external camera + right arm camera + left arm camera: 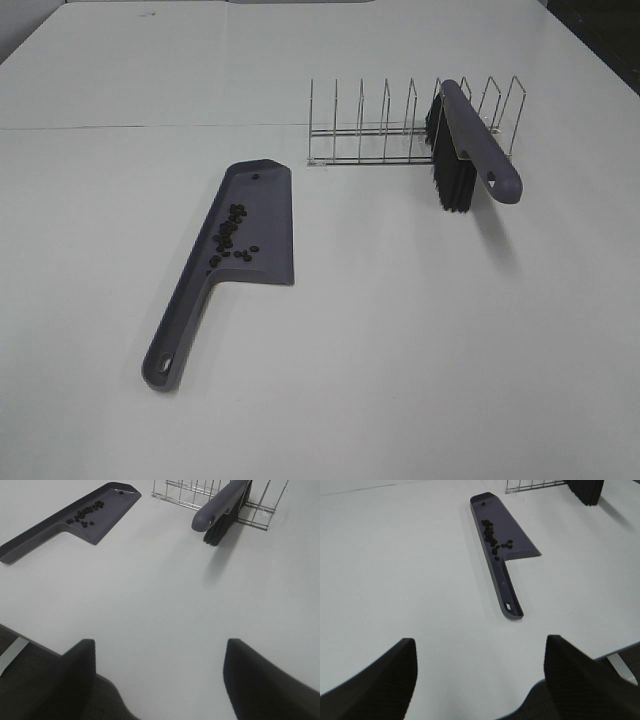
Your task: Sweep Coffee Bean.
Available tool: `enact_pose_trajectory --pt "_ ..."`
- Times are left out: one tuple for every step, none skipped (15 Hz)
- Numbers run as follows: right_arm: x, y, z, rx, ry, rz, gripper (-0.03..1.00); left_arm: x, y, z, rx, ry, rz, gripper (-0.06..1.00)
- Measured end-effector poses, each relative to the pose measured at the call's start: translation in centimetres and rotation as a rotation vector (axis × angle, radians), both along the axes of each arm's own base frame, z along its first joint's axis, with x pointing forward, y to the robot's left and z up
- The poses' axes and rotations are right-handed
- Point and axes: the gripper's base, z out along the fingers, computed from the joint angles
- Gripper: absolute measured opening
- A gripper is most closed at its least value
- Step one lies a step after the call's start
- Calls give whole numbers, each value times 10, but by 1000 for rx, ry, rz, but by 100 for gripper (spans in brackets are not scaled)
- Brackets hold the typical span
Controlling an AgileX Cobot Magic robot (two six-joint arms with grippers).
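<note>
A purple-grey dustpan (262, 215) lies flat on the white table, handle toward the front left. Several dark coffee beans (231, 232) lie in its pan. It also shows in the left wrist view (504, 535) with the beans (492, 536), and in the right wrist view (80, 519) with the beans (86, 514). A brush (470, 140) with black bristles leans in a wire rack (380, 125). Neither arm shows in the exterior high view. My left gripper (480, 677) and right gripper (160, 677) are open and empty, near the table's front edge.
The wire rack (210, 492) stands at the back, right of centre, with the brush (222, 507) in its right end. The table's front edge (580, 665) and dark floor show in the wrist views. A seam line (150, 127) crosses the table behind the dustpan.
</note>
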Motion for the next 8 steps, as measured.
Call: enact_pose_trajectory --pt "0 1 0 2 -2 8 63 0 0 0 -4 -3 -1 67" --pt "0 2 0 2 -8 23 63 0 0 0 -6 -4 -2 67" --pt "0 2 0 3 -8 30 63 0 0 1 -6 -5 -2 67" --pt "-1 3 0 0 -10 35 63 0 0 1 -6 -6 -2 67" --pt "-1 3 1 -2 -11 42 63 0 0 1 -5 -7 -3 67" --pt "-1 3 1 -1 -11 44 63 0 -1 1 1 -9 -8 67" --pt "-1 3 1 -1 -11 44 63 0 -1 1 4 -11 -13 67" --pt "-1 3 1 -1 -11 44 63 0 -1 1 6 -12 -16 67"
